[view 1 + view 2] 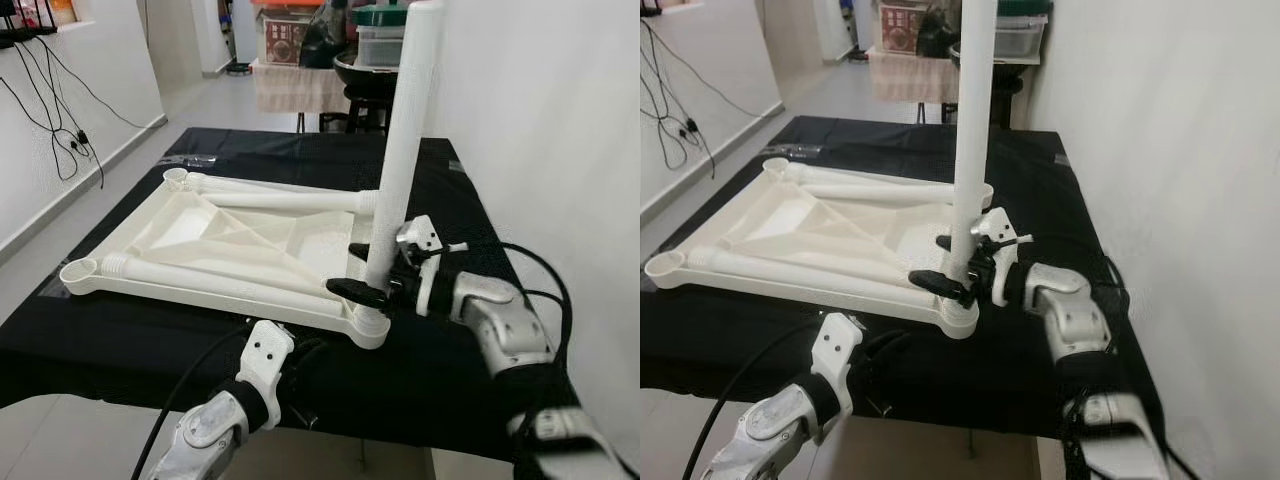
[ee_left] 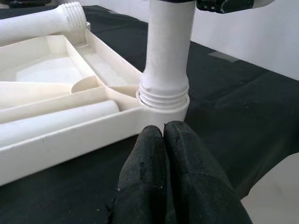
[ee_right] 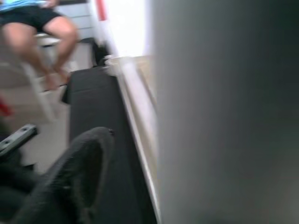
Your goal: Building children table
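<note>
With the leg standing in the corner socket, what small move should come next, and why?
Probably the right gripper should twist the upright table leg further into the tabletop's corner socket: thread rings show above the socket rim. The left gripper, shut, sits by that corner.

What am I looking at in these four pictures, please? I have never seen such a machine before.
This is a humanoid robot with two silver arms. Two pictures come from its head and one from each wrist. A black table holds a white upside-down tabletop with three legs lying on it. The right gripper is open around an upright leg standing in the near corner socket. The left gripper, fingers shut and holding nothing, waits right by that socket. The right wrist picture is blurred; a seated person is behind.
</note>
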You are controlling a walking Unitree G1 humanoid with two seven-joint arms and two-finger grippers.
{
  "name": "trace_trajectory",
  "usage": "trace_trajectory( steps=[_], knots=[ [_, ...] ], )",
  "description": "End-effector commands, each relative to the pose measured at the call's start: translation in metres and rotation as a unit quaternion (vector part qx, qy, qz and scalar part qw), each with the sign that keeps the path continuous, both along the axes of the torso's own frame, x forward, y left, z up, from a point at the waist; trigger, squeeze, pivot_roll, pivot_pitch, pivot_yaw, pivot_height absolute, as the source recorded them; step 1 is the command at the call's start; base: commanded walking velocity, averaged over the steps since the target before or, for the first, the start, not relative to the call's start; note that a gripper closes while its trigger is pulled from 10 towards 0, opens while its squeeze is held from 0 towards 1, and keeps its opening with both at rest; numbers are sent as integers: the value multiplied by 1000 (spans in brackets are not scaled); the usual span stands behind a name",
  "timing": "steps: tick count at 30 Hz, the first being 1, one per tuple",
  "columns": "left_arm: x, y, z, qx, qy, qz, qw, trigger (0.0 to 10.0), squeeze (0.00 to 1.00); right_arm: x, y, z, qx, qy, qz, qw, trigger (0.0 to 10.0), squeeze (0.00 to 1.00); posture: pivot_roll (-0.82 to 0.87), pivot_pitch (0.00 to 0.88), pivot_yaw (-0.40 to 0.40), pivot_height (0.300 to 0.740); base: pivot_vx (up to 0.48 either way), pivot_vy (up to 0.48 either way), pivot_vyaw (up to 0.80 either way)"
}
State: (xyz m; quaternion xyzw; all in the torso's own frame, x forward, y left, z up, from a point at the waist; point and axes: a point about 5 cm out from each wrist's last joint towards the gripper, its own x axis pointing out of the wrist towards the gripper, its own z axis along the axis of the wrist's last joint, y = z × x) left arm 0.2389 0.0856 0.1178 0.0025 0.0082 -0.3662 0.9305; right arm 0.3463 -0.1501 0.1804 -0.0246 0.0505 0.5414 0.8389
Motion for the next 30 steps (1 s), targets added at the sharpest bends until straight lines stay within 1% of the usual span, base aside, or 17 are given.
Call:
trace_trajectory(
  steps=[1, 7, 12, 14, 15, 16, 17, 18, 19, 20, 21, 22, 23, 24, 27, 28, 30],
  knots=[
    [1, -1, -3, 3, 4, 0, 1000, 10000, 0, -2, 8, -8, 3, 21, 38, 999, 0, 0, 7, 0, -58, 740, 0, 0, 0],
    [0, -1, -1, 0, 4, 1, 1000, 10000, 0, -3, -1, -6, 6, 13, 24, 1000, 0, 0, -6, 0, -56, 740, 0, 0, 0],
    [0, -1, 1, -2, 4, 0, 1000, 10000, 0, -8, -8, -11, -26, -13, -13, 999, 0, 0, -3, 0, -64, 740, 0, 0, 0],
    [-1, 0, 1, -2, 4, 1, 1000, 10000, 0, -14, -7, -24, -37, 1, -112, 993, 0, 0, -3, 6, -75, 740, 0, 0, 0],
    [-1, 0, 1, -2, 4, 1, 1000, 10000, 0, -14, -7, -24, -37, 1, -112, 993, 0, 0, -3, 6, -75, 740, 0, 0, 0],
    [-1, 0, 1, -1, 2, 3, 1000, 10000, 0, -10, -5, -36, 6, 26, -335, 942, 0, 0, 0, 7, -87, 740, 0, 0, 0],
    [-1, 1, 2, -1, 2, 5, 1000, 10000, 0, -26, 14, -53, 13, 56, -384, 922, 0, 0, -4, 29, -59, 740, 0, 0, 0],
    [-1, 1, 2, -1, 2, 5, 1000, 10000, 0, -26, 14, -53, 13, 56, -384, 922, 0, 0, -4, 29, -59, 740, 0, 0, 0],
    [-1, 2, 2, -1, 1, 6, 1000, 10000, 0, -38, 27, -60, 21, 74, -400, 913, 0, 0, -7, 26, -54, 740, 0, 0, 0],
    [-1, 2, 2, 0, 1, 6, 1000, 10000, 0, -41, 34, -60, 14, 74, -386, 919, 0, 0, -17, 17, -56, 740, 0, 0, 0],
    [-1, 2, 2, 0, 1, 6, 1000, 10000, 0, -41, 34, -60, 14, 74, -386, 919, 0, 0, -17, 17, -56, 740, 0, 0, 0],
    [-1, 2, 2, 1, 1, 6, 1000, 10000, 0, -40, 39, -59, 5, 67, -350, 934, 0, 0, -17, 17, -56, 740, 0, 0, 0],
    [-1, 2, 2, 1, 1, 6, 1000, 10000, 0, -40, 39, -59, 5, 67, -350, 934, 0, 0, -17, 17, -56, 740, 0, 0, 0],
    [-1, 2, 1, -5, 7, 2, 1000, 10000, 0, -24, 28, -55, -4, 58, -363, 930, 0, 0, -13, 17, -56, 740, 0, 0, 0],
    [-1, 2, 1, -6, 9, 1, 1000, 10000, 0, -21, 25, -56, -3, 59, -368, 928, 0, 0, -13, 17, -56, 740, 0, 0, 0],
    [0, 3, 0, -6, 9, 3, 1000, 10000, 0, -16, 21, -57, -9, 62, -380, 923, 10000, 0, -11, 13, -55, 740, 0, 0, 0],
    [0, 4, 0, -6, 9, 5, 1000, 10000, 0, -15, 19, -57, -9, 65, -384, 921, 10000, 0, -11, 13, -55, 740, 0, 0, 0]
  ],
)
